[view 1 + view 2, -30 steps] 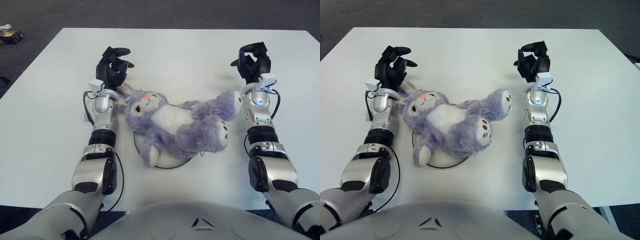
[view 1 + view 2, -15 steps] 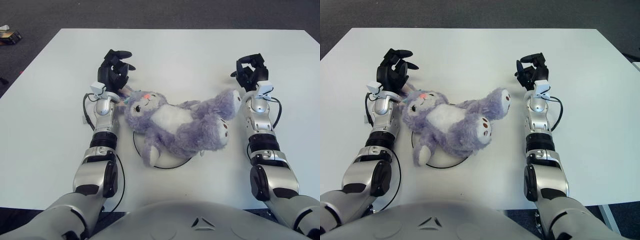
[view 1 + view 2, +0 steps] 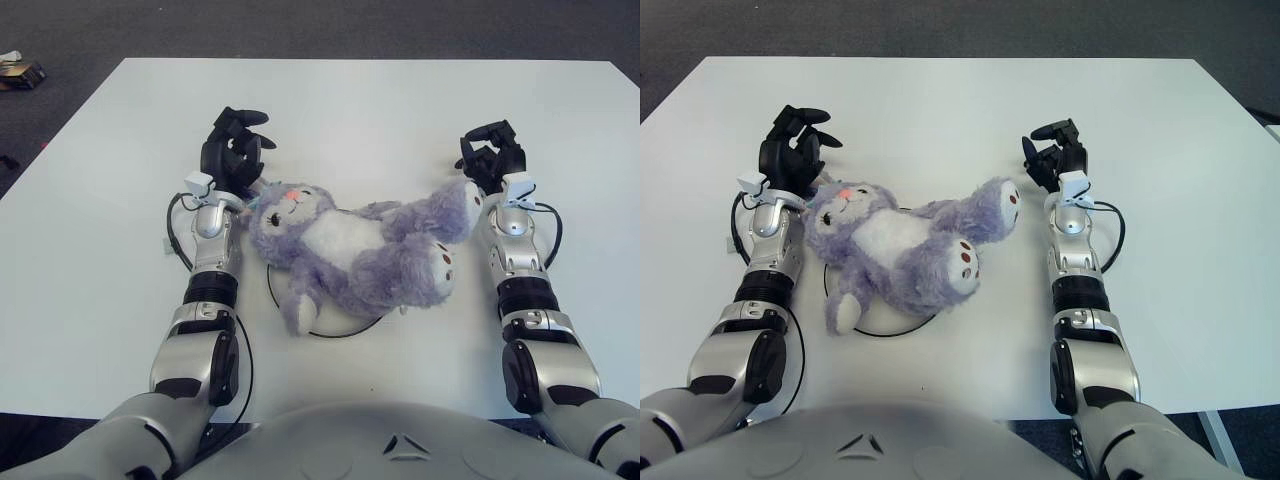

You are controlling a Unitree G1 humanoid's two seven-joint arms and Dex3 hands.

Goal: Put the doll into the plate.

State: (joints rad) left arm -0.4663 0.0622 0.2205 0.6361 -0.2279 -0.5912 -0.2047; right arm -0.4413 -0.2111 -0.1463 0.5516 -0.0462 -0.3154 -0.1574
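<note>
A purple plush bunny doll (image 3: 350, 250) lies on its back across a white plate with a thin dark rim (image 3: 340, 333); its head points left and one foot (image 3: 462, 205) sticks up to the right, past the rim. My left hand (image 3: 235, 150) hovers just behind the doll's head and ear, fingers loosely spread and holding nothing. Just beyond the raised foot is my right hand (image 3: 492, 155), fingers relaxed and empty. Most of the plate is hidden under the doll.
The white table (image 3: 380, 110) stretches far behind the hands, with dark floor around it. A small object (image 3: 20, 70) lies on the floor off the table's far left corner.
Both hands have moved down, the right more than the left, ending closer to the doll's head and foot. The doll and plate have not moved.
</note>
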